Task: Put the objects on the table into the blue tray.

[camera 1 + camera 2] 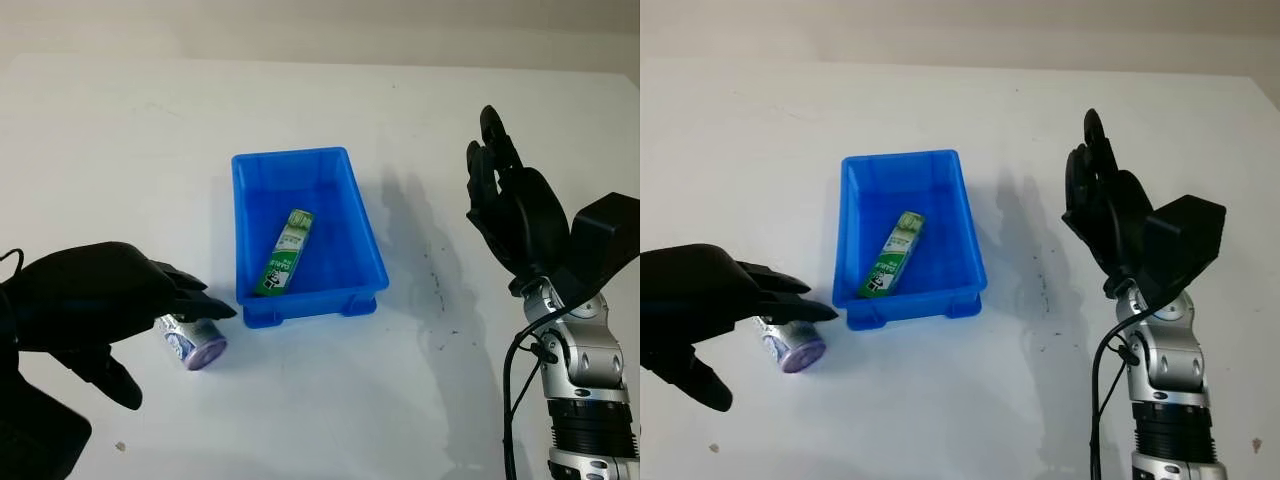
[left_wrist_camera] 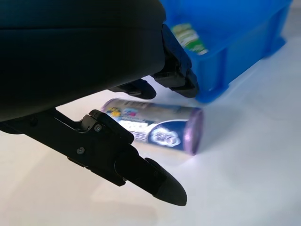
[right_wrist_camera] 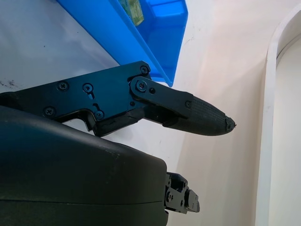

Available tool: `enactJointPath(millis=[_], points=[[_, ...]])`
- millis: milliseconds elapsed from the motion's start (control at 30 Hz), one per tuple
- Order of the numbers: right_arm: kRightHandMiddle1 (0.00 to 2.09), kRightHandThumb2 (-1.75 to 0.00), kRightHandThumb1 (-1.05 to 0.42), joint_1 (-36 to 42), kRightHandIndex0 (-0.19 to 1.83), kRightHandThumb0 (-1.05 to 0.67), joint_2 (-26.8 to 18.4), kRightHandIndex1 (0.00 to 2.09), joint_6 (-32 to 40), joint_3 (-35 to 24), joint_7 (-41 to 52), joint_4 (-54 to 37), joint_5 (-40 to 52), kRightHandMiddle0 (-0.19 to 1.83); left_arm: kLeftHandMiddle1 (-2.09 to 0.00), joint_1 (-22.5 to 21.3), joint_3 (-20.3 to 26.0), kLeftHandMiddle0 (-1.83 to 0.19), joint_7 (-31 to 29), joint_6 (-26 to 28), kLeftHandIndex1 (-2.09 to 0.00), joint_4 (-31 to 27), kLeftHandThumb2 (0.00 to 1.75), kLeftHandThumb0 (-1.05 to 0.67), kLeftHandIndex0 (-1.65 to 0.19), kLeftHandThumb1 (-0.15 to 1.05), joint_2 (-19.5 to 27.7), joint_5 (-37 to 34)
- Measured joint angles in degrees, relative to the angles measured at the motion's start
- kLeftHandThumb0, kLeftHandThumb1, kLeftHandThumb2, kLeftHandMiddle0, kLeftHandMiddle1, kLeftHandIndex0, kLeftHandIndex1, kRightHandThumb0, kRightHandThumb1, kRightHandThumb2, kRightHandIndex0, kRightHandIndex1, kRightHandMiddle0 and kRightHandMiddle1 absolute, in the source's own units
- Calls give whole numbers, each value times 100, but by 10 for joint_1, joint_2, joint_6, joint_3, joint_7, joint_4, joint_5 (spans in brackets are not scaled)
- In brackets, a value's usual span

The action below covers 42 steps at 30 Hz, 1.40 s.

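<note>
A blue tray (image 1: 290, 158) stands at the middle of the white table, with a green box (image 1: 285, 252) lying inside it. To the left of the tray's near corner, a purple and white can (image 1: 197, 342) lies on its side on the table. My left hand (image 1: 180, 348) is open just above the can (image 2: 155, 127): its fingers (image 2: 178, 77) reach over the can's far side and its thumb (image 2: 150, 176) hangs on the near side, neither touching it. My right hand (image 1: 497, 175) is open and held level over the table to the right of the tray.
Dark scuff marks (image 1: 436, 290) streak the table between the tray and my right arm. A small crumb (image 1: 120, 446) lies near the front left edge. The table's far edge meets a pale wall (image 1: 320, 25).
</note>
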Motion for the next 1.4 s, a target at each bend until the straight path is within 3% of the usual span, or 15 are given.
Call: enactJointPath(millis=[233,400,433,500,533,667,700,733,767,800,900,967,1233,1300,1400], points=[[0,-76,-105,1,-19,-76,0,0,-1,-2,0,0,0,-19,-10,17,-15,-67,51,-53,-20,4,7,-24,-66,79,-40,37],[0,-75,-105,2,-19,-77,4,0,-1,-8,0,-1,6,-19,-12,-2,-18,-78,152,-161,-22,42,7,-9,-73,84,-47,173],[0,-74,-105,2,-19,-77,5,0,-1,-8,0,-3,8,-19,-26,-11,-19,-79,180,-184,-38,54,6,-10,-69,86,-46,215],[0,-75,-105,4,-19,-77,6,0,-1,-9,1,-6,10,-19,-124,-29,-21,-53,234,-213,-120,66,6,-12,-39,89,-44,289],[0,-75,-105,4,-19,-77,6,0,-1,-9,1,-8,12,-19,-139,-35,-26,-50,264,-223,-136,69,5,-11,-34,89,-44,326],[0,-73,-105,8,-19,-79,7,0,-2,-13,9,-12,19,-19,-68,-58,-58,-54,347,-233,-70,92,6,-11,-40,94,-35,424],[0,-72,-105,10,-19,-79,7,0,-2,-15,11,-12,20,-19,-62,-64,-67,-55,359,-233,-63,99,6,-10,-41,95,-31,437],[0,-72,-105,11,-19,-80,6,0,-2,-16,12,-12,20,-19,-81,-69,-74,-49,369,-232,-68,105,6,-11,-41,96,-29,449],[0,-72,-105,12,-19,-80,6,0,-3,-17,14,-12,21,-19,-124,-75,-82,-40,382,-230,-91,114,5,-10,-36,97,-27,463],[0,-72,-105,12,-19,-80,6,0,-3,-17,16,-12,21,-19,-174,-78,-90,-41,402,-226,-160,125,6,-7,-21,98,-26,480],[0,-72,-105,13,-19,-79,6,0,-3,-20,22,-12,23,-19,-206,-87,-108,-103,452,-201,-204,171,7,-7,-44,103,-26,507],[0,-72,-105,14,-19,-79,6,0,-4,-23,27,-12,25,-19,-209,-98,-114,-113,473,-185,-208,202,10,-8,-40,104,-25,510],[0,-72,-105,15,-19,-78,6,0,-6,-26,35,-12,28,-19,-209,-106,-126,-80,476,-151,-209,221,16,-7,-23,105,-19,446],[0,-72,-105,15,-19,-77,6,0,-6,-26,35,-11,28,-19,-207,-104,-123,-37,406,-123,-199,217,12,-5,-14,105,-19,364],[0,-73,-105,15,-19,-76,6,0,-6,-27,33,-11,28,-19,-103,-100,-115,-41,262,-55,-126,187,7,-4,-36,104,-18,202]])
